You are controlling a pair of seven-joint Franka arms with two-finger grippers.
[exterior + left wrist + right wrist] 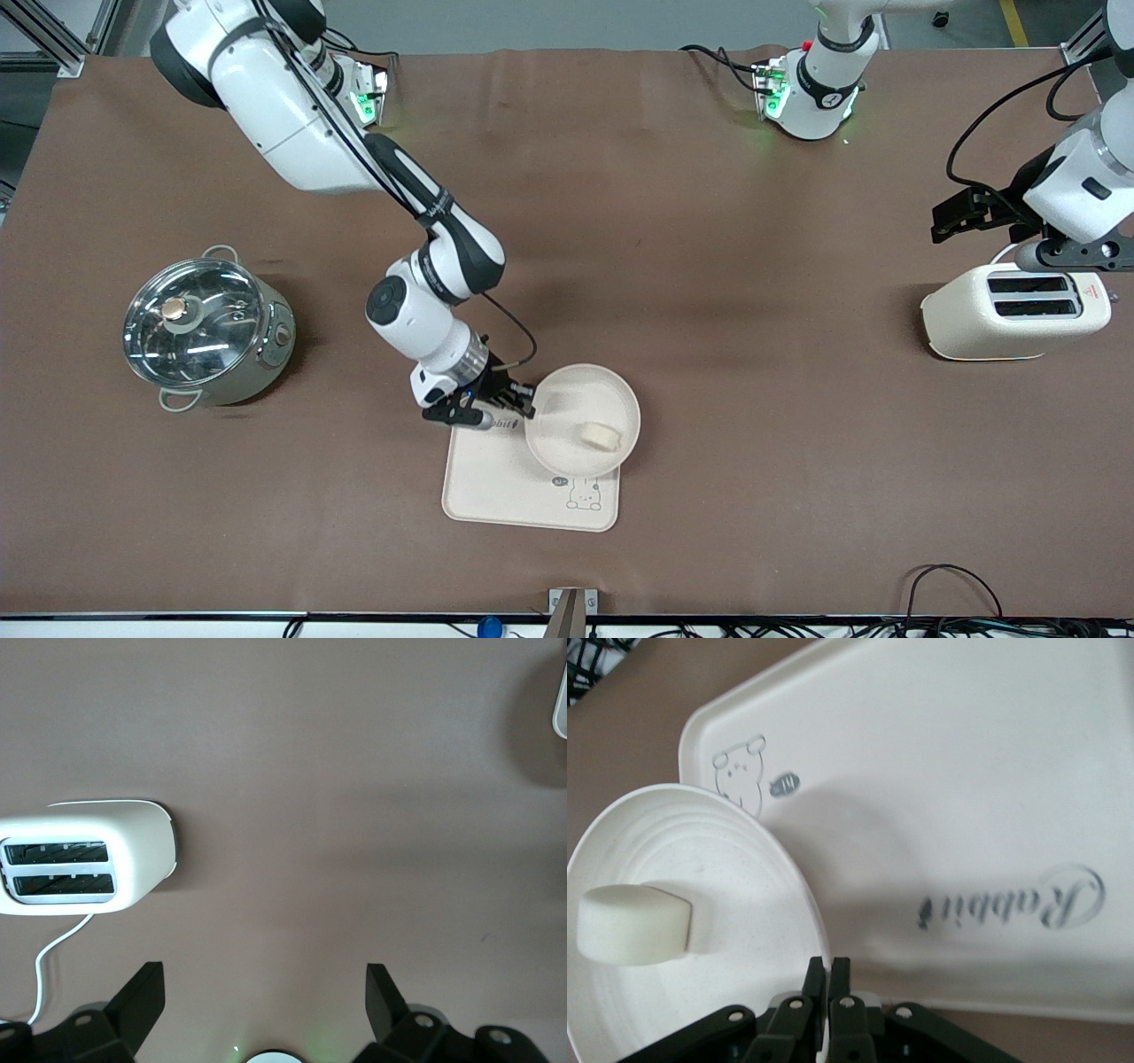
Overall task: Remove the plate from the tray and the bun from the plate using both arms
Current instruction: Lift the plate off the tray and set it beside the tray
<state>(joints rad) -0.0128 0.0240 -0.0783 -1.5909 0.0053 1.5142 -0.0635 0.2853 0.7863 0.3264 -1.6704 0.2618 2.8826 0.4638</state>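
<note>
In the front view, the plate (pixel 582 418) sits over the tray (pixel 505 492), covering the tray's corner farthest from the camera toward the left arm's end and reaching past its edges. The bun (pixel 600 435) lies in the plate, in the part nearest the camera, its long axis running roughly along the table's length. The right gripper (pixel 523 400) is at the plate's rim on the side toward the right arm's end, fingers pinched together on that rim. The left gripper (pixel 966 213) hangs above the table just beside the toaster (pixel 1014 312), waiting. A lidded pot (pixel 206 327) stands toward the right arm's end.

In the left wrist view, the left gripper (pixel 266 992) has its fingers spread wide with nothing between them, above bare table near the toaster (pixel 84 857).

In the right wrist view, the right gripper (pixel 827 979) is clamped narrow on the rim of the plate (pixel 744 886), the bun (pixel 633 924) showing a flat end. The tray (pixel 957 771) reads "Rabbit" in script diagonally across from a bear-like drawing.
</note>
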